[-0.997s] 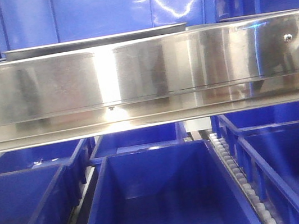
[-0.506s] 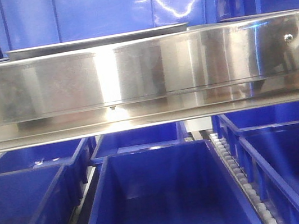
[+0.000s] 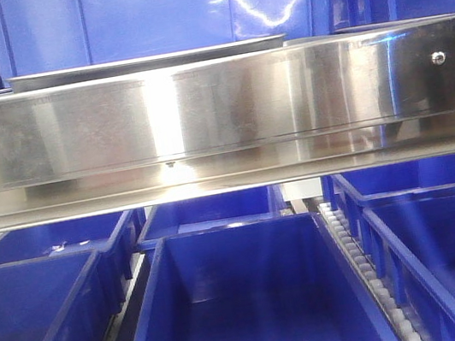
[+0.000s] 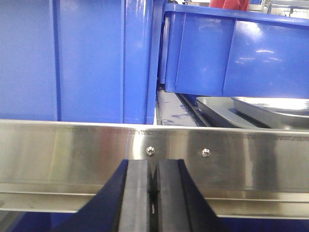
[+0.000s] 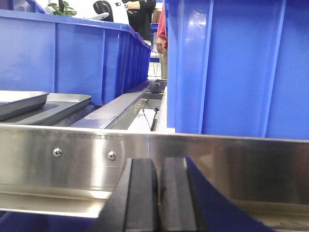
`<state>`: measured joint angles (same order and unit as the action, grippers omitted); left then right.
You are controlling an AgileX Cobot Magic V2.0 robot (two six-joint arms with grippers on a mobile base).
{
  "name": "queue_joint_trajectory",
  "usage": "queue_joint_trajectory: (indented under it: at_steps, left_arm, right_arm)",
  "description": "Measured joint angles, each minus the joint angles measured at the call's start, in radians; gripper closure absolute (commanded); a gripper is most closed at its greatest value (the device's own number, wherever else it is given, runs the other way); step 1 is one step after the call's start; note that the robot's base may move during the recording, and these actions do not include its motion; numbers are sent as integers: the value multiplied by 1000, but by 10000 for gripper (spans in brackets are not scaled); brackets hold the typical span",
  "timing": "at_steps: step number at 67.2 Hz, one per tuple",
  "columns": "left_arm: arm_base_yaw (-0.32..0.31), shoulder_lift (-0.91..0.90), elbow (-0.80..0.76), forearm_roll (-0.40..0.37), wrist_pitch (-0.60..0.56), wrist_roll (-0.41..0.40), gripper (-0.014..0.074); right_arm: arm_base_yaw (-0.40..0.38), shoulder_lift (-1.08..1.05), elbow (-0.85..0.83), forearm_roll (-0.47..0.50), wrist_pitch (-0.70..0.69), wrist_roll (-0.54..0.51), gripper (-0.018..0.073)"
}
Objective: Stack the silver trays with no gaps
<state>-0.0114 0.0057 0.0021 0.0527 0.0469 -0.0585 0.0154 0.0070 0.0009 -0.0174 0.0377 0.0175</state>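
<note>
The left gripper (image 4: 153, 193) has its black fingers pressed together, holding nothing, just below the long brushed-steel shelf rail (image 4: 72, 150). The right gripper (image 5: 157, 198) is closed the same way under this rail. Beyond the rail, the shiny silver steel trays (image 4: 260, 110) lie at 2 o'clock from the left gripper, one over another, beside tall blue plastic bins (image 4: 231, 53).

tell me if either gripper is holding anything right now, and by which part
Nothing is held. The left gripper and right gripper are both shut on nothing, in front of the shelf rail; the silver trays lie untouched.
</note>
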Motion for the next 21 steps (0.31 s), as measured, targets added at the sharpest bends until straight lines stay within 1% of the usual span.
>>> queue_joint_trajectory:
  at_steps: [21]
  left_arm:
    - [0,0,0,0,0,0,612]
  right_arm:
    - [0,0,0,0,0,0,575]
